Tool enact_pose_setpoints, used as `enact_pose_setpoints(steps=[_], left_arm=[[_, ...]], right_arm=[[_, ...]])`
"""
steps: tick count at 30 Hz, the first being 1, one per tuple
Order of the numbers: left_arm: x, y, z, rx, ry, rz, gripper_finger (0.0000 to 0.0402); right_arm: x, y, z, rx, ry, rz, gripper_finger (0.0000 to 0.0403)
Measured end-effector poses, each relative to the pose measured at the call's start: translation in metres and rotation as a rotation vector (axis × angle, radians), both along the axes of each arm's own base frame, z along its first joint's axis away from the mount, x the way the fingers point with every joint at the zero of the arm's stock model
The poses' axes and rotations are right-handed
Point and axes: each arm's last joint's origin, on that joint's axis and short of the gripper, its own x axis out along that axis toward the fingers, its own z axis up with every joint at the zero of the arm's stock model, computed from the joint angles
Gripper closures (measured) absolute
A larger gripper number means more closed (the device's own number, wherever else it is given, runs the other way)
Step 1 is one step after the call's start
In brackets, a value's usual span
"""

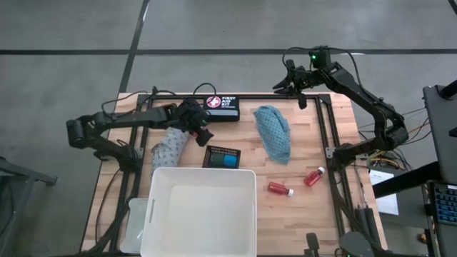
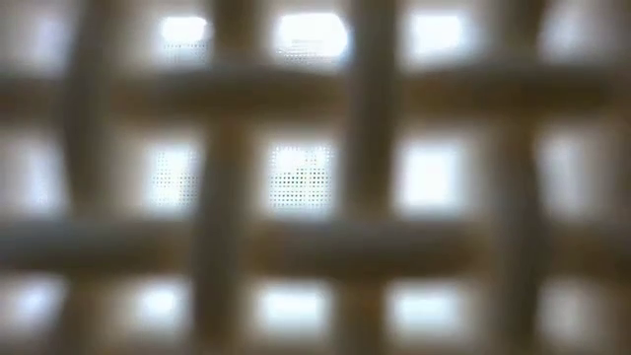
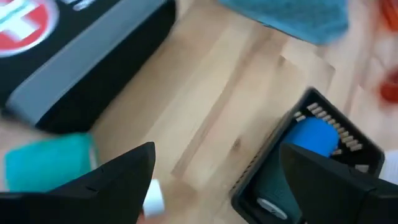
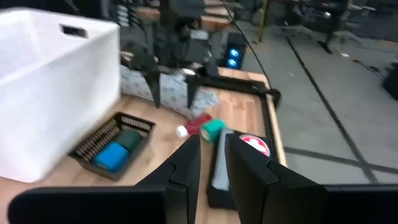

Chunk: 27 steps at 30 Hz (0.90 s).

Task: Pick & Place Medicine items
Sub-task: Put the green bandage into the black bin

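Observation:
My left gripper (image 1: 202, 134) hangs open over the wood between the black first-aid box (image 1: 221, 107) and the black mesh tray (image 1: 221, 157), touching nothing. Just by it lie a red bottle (image 4: 198, 124) with a white cap and a small green tub (image 4: 212, 129). The grey patterned cloth (image 1: 169, 146) lies on the table left of the gripper. A blue tub (image 3: 314, 137) and a dark green tub (image 3: 273, 186) sit in the tray. The teal cloth (image 1: 275, 132) and two red bottles (image 1: 280, 188) (image 1: 314, 176) lie on the right half. My right gripper (image 4: 211, 162) waits raised at the far right, nearly closed, with nothing in it.
The big white tub (image 1: 200, 210) stands at the near edge, right in front of the mesh tray. A black frame (image 1: 325, 121) runs round the work area. In the low view only a blurred pale lattice (image 2: 315, 177) shows.

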Motion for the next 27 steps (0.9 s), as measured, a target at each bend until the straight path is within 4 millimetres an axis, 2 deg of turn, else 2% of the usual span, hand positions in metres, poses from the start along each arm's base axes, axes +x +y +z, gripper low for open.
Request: enact_pose_setpoints(steps=[5, 8, 13, 17, 22, 27], left_arm=[[-0.011, 0.009, 0.010, -0.035, 0.047, 0.180, 0.0055], [-0.016, 0.016, 0.009, -0.032, 0.061, 0.185, 0.0055], [-0.026, 0.032, -0.002, -0.120, 0.114, 0.236, 0.0055], [-0.035, 0.049, -0.003, -0.150, 0.087, 0.227, 0.0055], [-0.049, 0.068, -0.002, -0.251, 0.026, 0.324, 0.0055], [-0.053, 0.071, -0.002, -0.392, -0.017, 0.466, 0.0055]], right_arm=[[-0.004, -0.005, -0.001, -0.013, 0.035, -0.077, 0.0324], [-0.006, -0.006, -0.001, -0.021, 0.049, -0.106, 0.0320], [-0.005, -0.006, -0.001, -0.032, 0.048, -0.100, 0.0315], [-0.005, -0.006, -0.001, -0.034, 0.048, -0.099, 0.0314], [-0.005, -0.006, -0.001, -0.035, 0.048, -0.098, 0.0322], [-0.005, -0.006, -0.001, -0.036, 0.048, -0.098, 0.0330]])
